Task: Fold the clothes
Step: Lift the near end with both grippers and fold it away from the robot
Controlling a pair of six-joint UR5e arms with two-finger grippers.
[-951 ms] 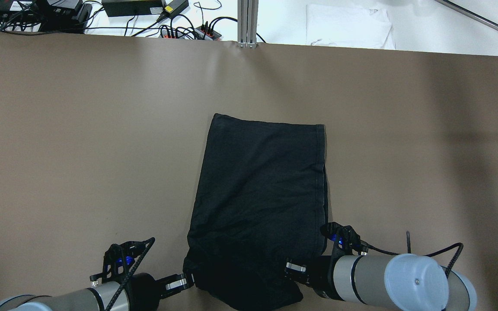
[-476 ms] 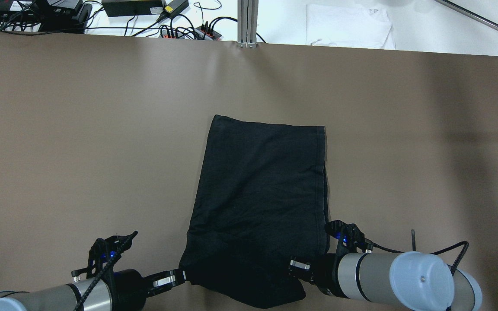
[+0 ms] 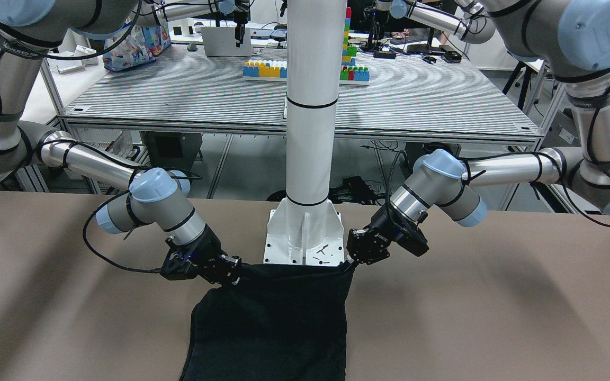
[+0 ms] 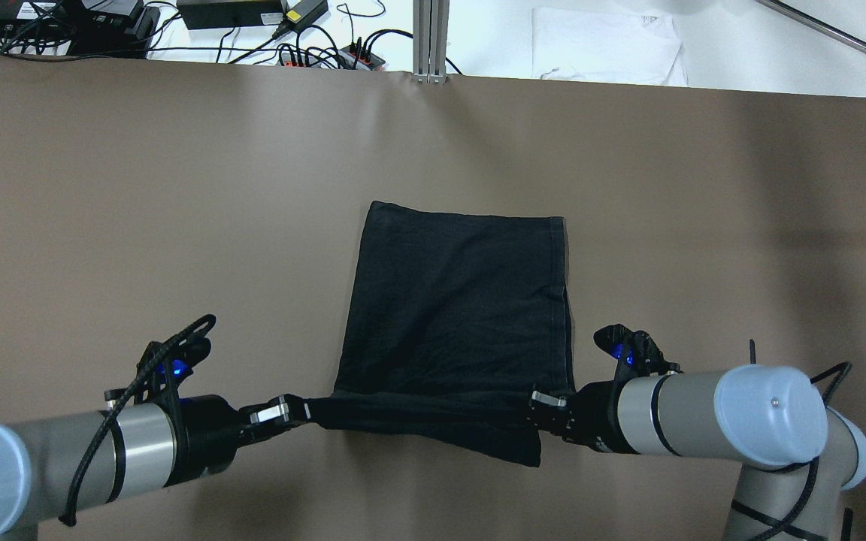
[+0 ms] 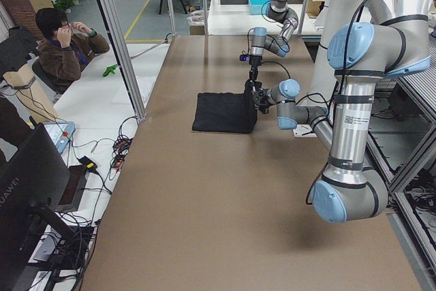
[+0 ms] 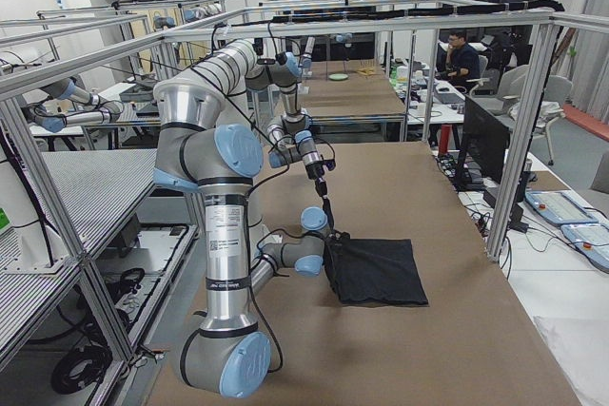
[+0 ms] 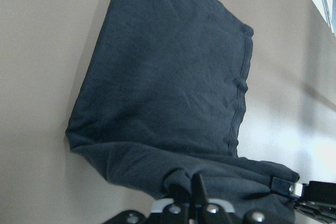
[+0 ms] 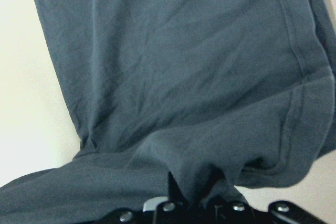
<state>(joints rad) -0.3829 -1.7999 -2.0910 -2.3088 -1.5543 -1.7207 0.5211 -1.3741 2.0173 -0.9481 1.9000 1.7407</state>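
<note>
A black garment [image 4: 455,300] lies flat on the brown table [image 4: 140,225], with its near edge raised. My left gripper [image 4: 305,409] is shut on the near left corner. My right gripper [image 4: 542,409] is shut on the near right corner. The edge hangs taut between them above the table. In the front-facing view the garment [image 3: 273,323] hangs from the left gripper [image 3: 350,263] and the right gripper [image 3: 233,275]. The left wrist view shows the cloth [image 7: 173,77] pinched in the left gripper [image 7: 194,198]. The right wrist view shows the fabric [image 8: 173,66] pinched in the right gripper [image 8: 194,192].
A folded white cloth [image 4: 606,45] lies beyond the table's far edge. Cables and power bricks [image 4: 230,11] lie at the far left, beside an aluminium post [image 4: 431,37]. The white pedestal [image 3: 305,132] stands behind the garment. A seated person [image 5: 65,46] is off the table.
Both grippers have lifted the garment's near edge and carried it away from the robot, over the flat part. The slack bunch near the robot is now pulled taut between them.
</note>
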